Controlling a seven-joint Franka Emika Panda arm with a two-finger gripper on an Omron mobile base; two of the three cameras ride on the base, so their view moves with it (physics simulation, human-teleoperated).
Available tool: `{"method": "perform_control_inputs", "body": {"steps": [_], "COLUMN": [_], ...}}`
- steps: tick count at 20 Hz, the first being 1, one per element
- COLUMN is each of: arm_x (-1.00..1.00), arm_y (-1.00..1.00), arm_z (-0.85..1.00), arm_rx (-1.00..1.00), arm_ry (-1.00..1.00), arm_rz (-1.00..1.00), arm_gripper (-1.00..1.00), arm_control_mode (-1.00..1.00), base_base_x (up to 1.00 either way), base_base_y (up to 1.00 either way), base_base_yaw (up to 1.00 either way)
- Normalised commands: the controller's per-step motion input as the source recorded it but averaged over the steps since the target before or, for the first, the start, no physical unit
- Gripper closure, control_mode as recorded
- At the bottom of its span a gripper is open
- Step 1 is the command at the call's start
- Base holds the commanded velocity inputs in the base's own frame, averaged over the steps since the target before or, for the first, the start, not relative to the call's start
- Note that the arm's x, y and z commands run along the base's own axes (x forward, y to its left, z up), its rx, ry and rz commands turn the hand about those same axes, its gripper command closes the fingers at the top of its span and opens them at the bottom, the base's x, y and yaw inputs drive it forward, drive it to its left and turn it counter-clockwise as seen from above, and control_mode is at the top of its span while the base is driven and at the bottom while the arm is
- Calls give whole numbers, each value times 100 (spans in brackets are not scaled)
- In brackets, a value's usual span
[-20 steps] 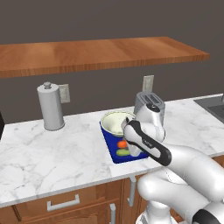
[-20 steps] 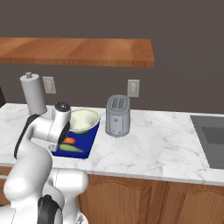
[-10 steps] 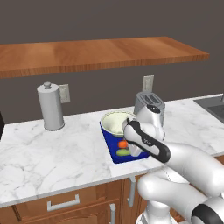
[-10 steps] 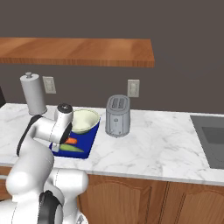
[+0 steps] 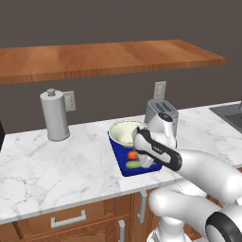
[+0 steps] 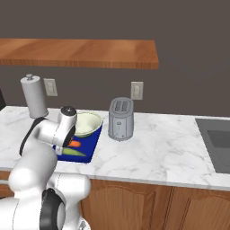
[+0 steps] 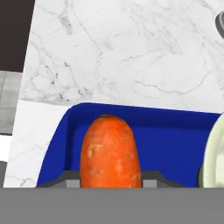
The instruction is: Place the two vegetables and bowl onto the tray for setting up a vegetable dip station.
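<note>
**Setting the carrot down on the tray**

Holding the carrot (image 7: 110,151) between its two fingers, the gripper (image 7: 111,180) is hanging low over the blue tray (image 7: 170,144). The fingers are pressing on the carrot's sides, so it is not let go yet.

The tray is sitting on the counter (image 5: 66,165), beside the toaster (image 6: 120,117). The bowl (image 6: 86,124) is sitting at the tray's back end. The cucumber (image 5: 133,165) is lying at the front end, and the carrot is in between them.

It looks like the job is almost done. Only letting go of the carrot is left.
</note>
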Motion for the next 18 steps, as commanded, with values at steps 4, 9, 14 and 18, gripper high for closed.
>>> {"method": "perform_control_inputs", "body": {"steps": [4, 9, 14, 18], "arm_x": [3, 1, 0, 0], "arm_y": [-4, -5, -4, -2], "arm_z": [0, 0, -1, -2], "arm_rx": [0, 0, 0, 0], "arm_ry": [0, 0, 0, 0], "arm_rz": [0, 0, 0, -1], "arm_gripper": [100, 100, 100, 100], "arm_control_mode": [-100, -100, -100, -100], "base_base_x": [0, 0, 0, 0], "base_base_y": [0, 0, 0, 0], "base_base_yaw": [0, 0, 0, 0]}}
